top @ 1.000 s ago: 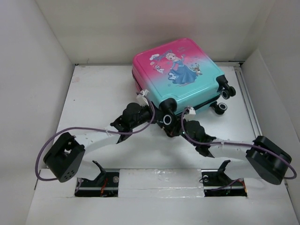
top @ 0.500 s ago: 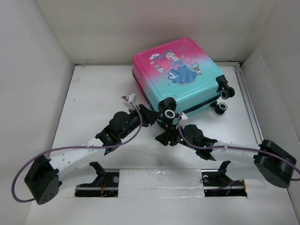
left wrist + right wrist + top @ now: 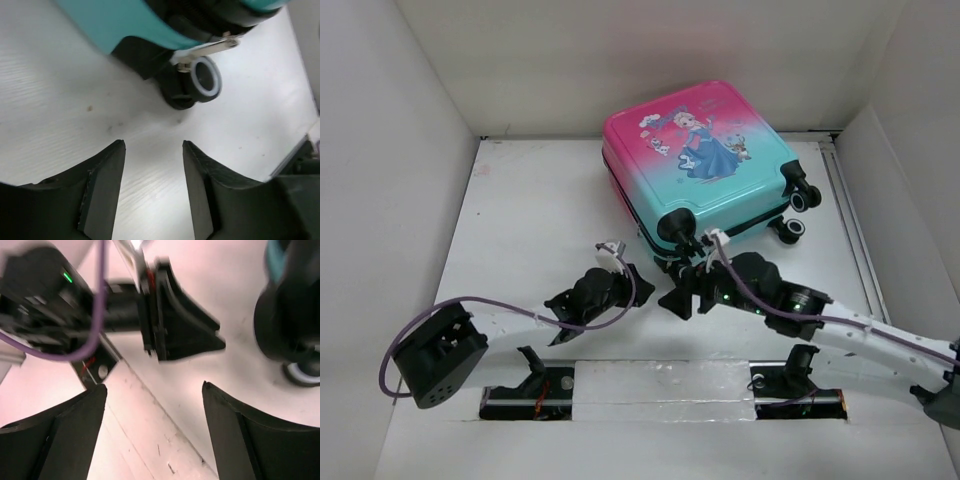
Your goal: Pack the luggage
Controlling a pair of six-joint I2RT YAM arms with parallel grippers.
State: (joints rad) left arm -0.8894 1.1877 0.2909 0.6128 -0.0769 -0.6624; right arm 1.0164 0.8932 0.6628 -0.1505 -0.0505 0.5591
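Note:
The luggage (image 3: 705,150) lies flat and closed at the back of the table, pink at the far end and teal at the near end, with a cartoon princess on its lid. Its near corner wheel (image 3: 675,228) points toward both arms. My left gripper (image 3: 638,280) hangs open just short of that corner. In the left wrist view the left gripper (image 3: 152,147) has only bare table between its fingers, with the wheel (image 3: 202,82) and a metal zipper pull (image 3: 215,46) ahead. My right gripper (image 3: 678,290) is open and empty beside it, facing left. The right wrist view shows the right gripper (image 3: 154,387) over the table.
White walls enclose the table on the left, back and right. A raised rail (image 3: 850,220) runs along the right side. The arm mounts (image 3: 530,385) sit at the near edge. The left gripper's fingers (image 3: 185,335) lie close ahead of the right gripper.
Both grippers have opened and drawn back from the luggage's near corner. The left arm pulled toward the near edge, and the right arm rose and turned left.

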